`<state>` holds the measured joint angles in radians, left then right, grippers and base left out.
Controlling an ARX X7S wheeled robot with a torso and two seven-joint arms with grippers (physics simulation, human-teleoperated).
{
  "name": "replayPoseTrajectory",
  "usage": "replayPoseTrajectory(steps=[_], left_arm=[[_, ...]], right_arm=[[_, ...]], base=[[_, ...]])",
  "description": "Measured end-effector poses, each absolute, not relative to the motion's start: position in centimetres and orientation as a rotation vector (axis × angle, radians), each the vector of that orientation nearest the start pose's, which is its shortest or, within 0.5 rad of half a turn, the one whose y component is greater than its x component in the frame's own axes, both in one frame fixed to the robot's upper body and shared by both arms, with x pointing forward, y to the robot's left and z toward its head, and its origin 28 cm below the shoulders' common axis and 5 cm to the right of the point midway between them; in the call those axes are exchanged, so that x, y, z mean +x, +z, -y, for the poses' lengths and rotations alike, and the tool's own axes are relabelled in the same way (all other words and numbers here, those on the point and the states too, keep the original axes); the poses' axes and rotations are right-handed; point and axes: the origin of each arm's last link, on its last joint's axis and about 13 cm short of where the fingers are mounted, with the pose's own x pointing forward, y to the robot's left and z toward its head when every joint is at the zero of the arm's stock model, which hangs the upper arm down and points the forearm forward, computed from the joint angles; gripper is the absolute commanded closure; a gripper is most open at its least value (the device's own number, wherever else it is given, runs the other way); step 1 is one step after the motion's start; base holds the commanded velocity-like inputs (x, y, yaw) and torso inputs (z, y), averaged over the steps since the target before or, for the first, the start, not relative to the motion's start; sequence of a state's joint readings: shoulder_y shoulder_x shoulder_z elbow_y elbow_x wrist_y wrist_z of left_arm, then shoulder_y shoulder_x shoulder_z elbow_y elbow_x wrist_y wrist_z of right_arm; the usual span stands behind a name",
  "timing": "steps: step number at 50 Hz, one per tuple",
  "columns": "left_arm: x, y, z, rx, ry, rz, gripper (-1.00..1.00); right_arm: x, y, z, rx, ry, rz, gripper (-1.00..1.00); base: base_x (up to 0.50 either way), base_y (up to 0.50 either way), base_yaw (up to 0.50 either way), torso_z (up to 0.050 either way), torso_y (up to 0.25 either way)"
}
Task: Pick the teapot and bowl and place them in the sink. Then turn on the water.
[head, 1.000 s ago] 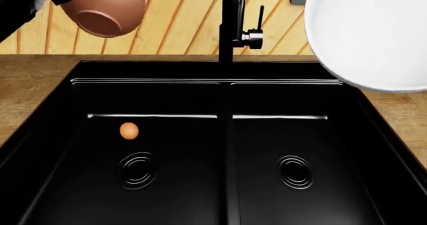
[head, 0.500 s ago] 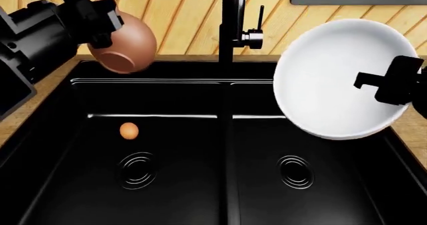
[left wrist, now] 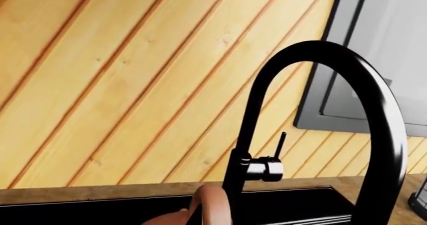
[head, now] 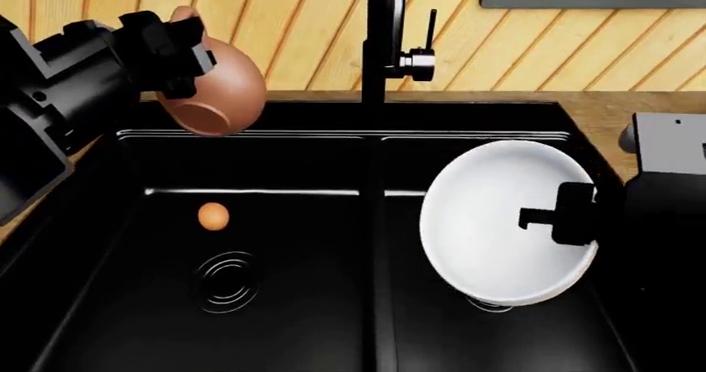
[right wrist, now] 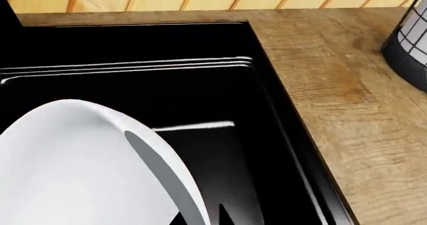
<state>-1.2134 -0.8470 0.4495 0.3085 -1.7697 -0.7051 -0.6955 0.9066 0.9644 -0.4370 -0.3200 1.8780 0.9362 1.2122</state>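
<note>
Both items are held above the sink (head: 99, 248); nothing is released yet. The teapot (head: 215, 87) is clamped in the left end effector (head: 177, 45), tipped so its base faces the head camera, hanging over the back rim of the left basin, just left of the tap (head: 381, 37). In the left wrist view only a sliver of the teapot (left wrist: 203, 207) is seen, close to the tap (left wrist: 373, 110). The bowl (head: 502, 223) is gripped at its right rim by the right end effector (head: 563, 217), tilted steeply with its inside facing the camera, low inside the right basin and covering most of that drain. The right wrist view shows the bowl's broad white face at the lower left, with the bench (right wrist: 347, 85) well clear. Judged step: lowering for placement. For the bowl, levelling is advised before the rim is let go, with the underside seated near the basin floor; a drop from this tilt would likely set it rolling or slapping the divider. For the teapot, it should be brought forward, clear of the rim and tap, righted, then lowered well apart from the small orange ball (head: 213, 217) beside the left drain (head: 226, 281). The tap lever (head: 425, 54) is untouched; no water is seen.
</note>
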Motion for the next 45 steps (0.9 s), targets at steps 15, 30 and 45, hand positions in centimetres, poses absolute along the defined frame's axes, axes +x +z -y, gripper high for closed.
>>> replayPoseTrajectory(steps=[15, 30, 45], left_arm=[[24.6, 32.4, -25.5, -0.220, -0.343, 0.012, 1.00], [24.6, 32.3, -25.6, -0.226, -0.341, 0.012, 1.00], [24.7, 32.2, -25.7, -0.229, -0.341, 0.012, 1.00]], right_arm=[[24.4, 23.3, 16.3, -0.042, -0.142, -0.555, 1.00], [25.3, 22.6, 15.6, -0.077, -0.108, -0.591, 1.00], [25.6, 21.5, 15.4, -0.115, -0.094, -0.622, 1.00]], base=[[0.00, 0.00, 0.00, 0.000, 0.001], [0.00, 0.00, 0.00, 0.001, 0.001], [0.00, 0.00, 0.00, 0.001, 0.001]])
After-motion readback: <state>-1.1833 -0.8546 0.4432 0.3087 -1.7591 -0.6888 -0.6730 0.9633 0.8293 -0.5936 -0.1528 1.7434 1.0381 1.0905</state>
